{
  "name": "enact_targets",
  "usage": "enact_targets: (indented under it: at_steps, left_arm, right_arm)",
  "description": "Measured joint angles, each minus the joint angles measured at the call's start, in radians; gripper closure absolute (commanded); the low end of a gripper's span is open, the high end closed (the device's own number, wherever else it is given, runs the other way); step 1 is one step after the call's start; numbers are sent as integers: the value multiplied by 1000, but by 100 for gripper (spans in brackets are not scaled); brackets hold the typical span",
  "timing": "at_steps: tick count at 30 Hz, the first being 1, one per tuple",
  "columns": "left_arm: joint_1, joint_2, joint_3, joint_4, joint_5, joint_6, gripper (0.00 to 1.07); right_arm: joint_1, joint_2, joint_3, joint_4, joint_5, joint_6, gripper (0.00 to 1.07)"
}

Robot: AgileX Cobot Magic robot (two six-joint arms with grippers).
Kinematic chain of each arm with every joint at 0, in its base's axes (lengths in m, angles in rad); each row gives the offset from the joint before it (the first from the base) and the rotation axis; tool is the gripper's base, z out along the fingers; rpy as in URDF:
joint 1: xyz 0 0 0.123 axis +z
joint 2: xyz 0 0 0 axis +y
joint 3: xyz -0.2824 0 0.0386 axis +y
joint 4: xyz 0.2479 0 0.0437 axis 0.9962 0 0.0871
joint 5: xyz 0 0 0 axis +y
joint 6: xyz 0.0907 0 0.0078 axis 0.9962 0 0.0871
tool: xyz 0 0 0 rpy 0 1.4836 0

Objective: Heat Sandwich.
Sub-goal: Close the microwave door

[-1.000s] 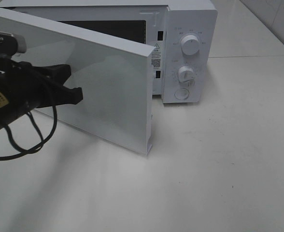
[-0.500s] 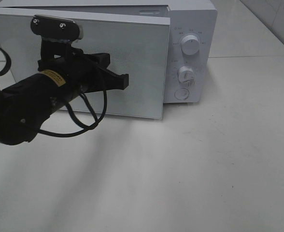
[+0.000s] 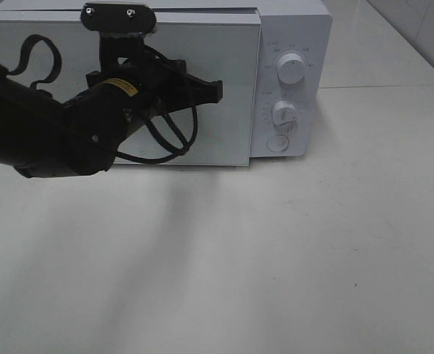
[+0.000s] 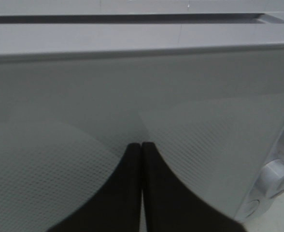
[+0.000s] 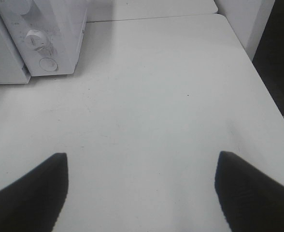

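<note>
The table [image 3: 276,258] ahead of your right gripper [image 5: 142,164] is bare, and its jaws stand wide apart, holding nothing. The microwave [image 3: 291,29] sits directly before the left gripper [image 3: 215,90], whose jaws are pressed together with the tips against the door [image 3: 232,133]. The sandwich shows nowhere; it is probably behind that door, but you can't confirm it. Press too hard and the microwave may slide; too lightly and the door may not latch. A sideways slip could nudge the knobs [image 3: 291,68] just beside the tips.

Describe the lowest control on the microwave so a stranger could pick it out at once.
Find the white microwave at the back of the table. On the panel right of its door, below the upper knob and lower knob, sits the round button: flat, while both knobs protrude.
</note>
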Motion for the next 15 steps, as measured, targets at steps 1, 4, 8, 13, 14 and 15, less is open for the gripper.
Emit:
enact_targets:
  at_steps: [1, 4, 8, 13, 14, 15]
  left_arm:
    - [-3, 7, -13, 0, 13, 8, 107]
    - [-8, 22, -45, -5, 44, 21, 107]
    - [-10, 48, -88, -24, 66, 39, 107]
    - [-3, 68, -126, -24, 118, 42, 107]
    - [6, 73, -136, -21, 120, 42, 107]
    - [11, 75, -137, -17, 133, 42, 107]
  right_arm:
    - [0, 0, 0, 0, 0, 0, 31]
    - [0, 0, 0, 0, 0, 0, 31]
    - [0, 0, 0, 0, 0, 0, 31]
    - [0, 0, 0, 0, 0, 0, 31]
    - [0, 0, 0, 0, 0, 0, 31]
    - [0, 0, 0, 0, 0, 0, 31]
